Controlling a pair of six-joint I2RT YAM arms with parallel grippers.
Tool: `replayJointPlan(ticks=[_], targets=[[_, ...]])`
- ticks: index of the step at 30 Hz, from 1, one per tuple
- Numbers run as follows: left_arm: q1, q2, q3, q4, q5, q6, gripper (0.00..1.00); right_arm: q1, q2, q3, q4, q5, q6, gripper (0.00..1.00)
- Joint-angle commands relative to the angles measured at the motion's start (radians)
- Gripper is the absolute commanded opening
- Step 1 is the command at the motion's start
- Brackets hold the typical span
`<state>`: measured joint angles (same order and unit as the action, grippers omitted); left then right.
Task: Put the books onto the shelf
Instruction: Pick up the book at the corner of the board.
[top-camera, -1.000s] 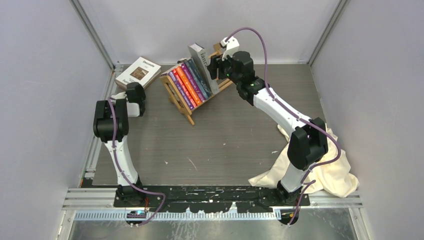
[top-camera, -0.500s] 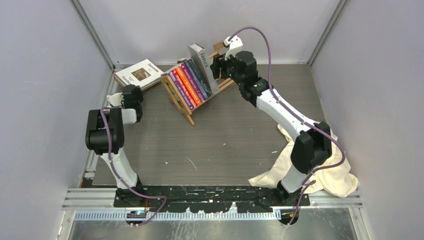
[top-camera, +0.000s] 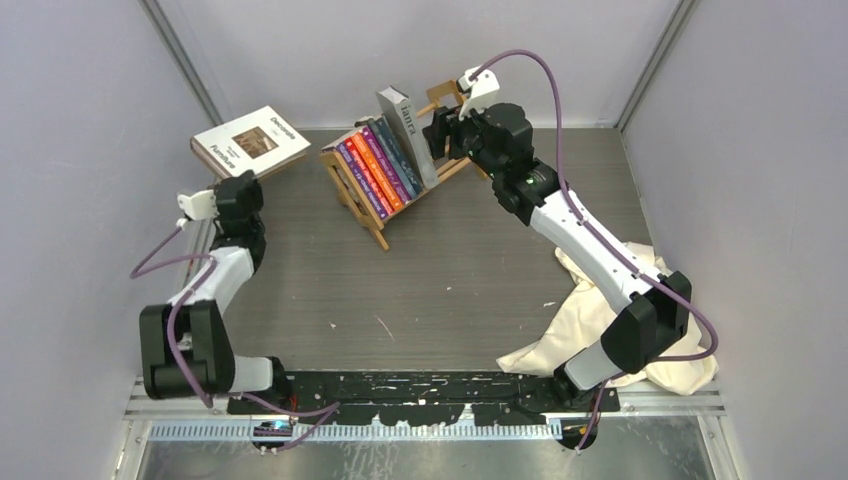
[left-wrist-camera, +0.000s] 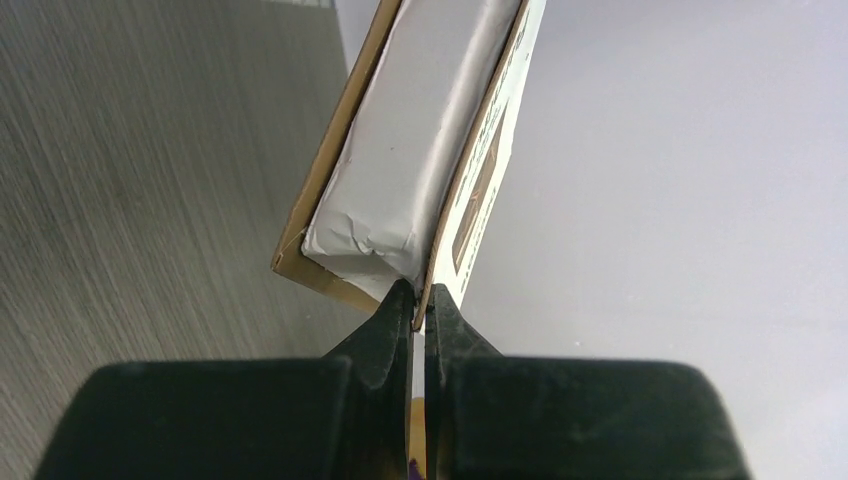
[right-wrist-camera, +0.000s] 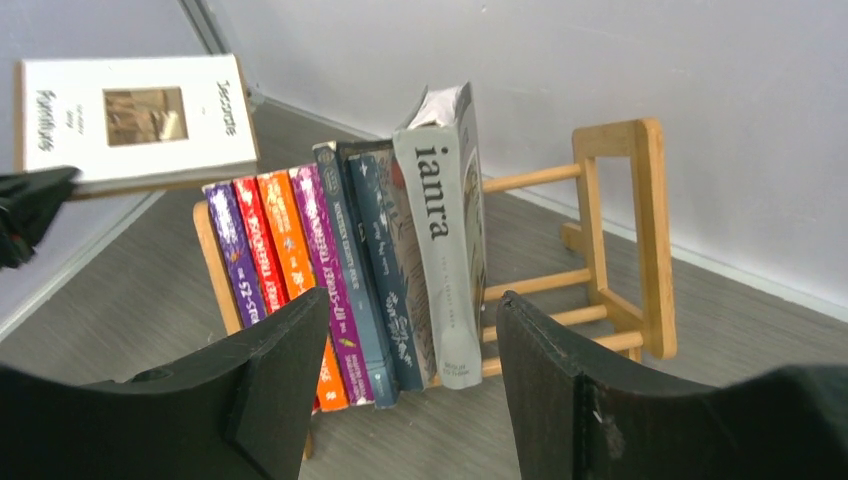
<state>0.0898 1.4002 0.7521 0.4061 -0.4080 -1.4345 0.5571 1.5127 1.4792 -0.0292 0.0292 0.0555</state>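
Along the lower right of the overhead view a cream cloth (top-camera: 655, 340) lies bunched on the grey table (top-camera: 450, 280) beside the right arm's base, well apart from everything else. Near the top centre stands the wooden shelf (top-camera: 372, 228), set at a slant, with a row of paperbacks (top-camera: 375, 172) in purple, red, orange and dark blue upright on it. A taller grey book (top-camera: 405, 128) leans against the right end of that row. Past the grey book (right-wrist-camera: 440, 230), bare slats run to the shelf's open end frame (right-wrist-camera: 650, 230). The right gripper (top-camera: 437, 138) hovers just beside the grey book on that free side, jaws wide with nothing between them. From its own camera the right gripper (right-wrist-camera: 410, 320) faces the spines, near them but apart. So the row of paperbacks and that gripper both lie between the free stretch of shelf and the white book. At the upper left the white book (top-camera: 250, 140) is raised off the table, near the shelf's left end. The left gripper (top-camera: 243, 176) holds it from below in the frame. In the left wrist view the left gripper (left-wrist-camera: 415, 300) is closed narrow on the edge of the front cover alone. The pages of the white book (left-wrist-camera: 420, 150) sag slightly away from that cover.
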Motion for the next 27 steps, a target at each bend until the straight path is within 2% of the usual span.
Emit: replayJointPlan(ticks=[1,9,18,27], targets=[[0.017,-0.176,-0.013,-0.095,-0.057,0.07,0.0,0.019,-0.029,0.045,-0.05,0.014,0.016,0.67],[0.021,-0.412,0.026,-0.274,-0.025,0.105,0.0,0.021,0.037,0.154,-0.087,-0.058,0.16,0.65],[0.02,-0.519,0.12,-0.382,0.02,0.08,0.0,0.023,0.142,0.28,-0.104,-0.245,0.448,0.71],[-0.02,-0.515,0.195,-0.393,0.09,0.005,0.0,0.033,0.171,0.194,0.125,-0.364,0.694,0.8]])
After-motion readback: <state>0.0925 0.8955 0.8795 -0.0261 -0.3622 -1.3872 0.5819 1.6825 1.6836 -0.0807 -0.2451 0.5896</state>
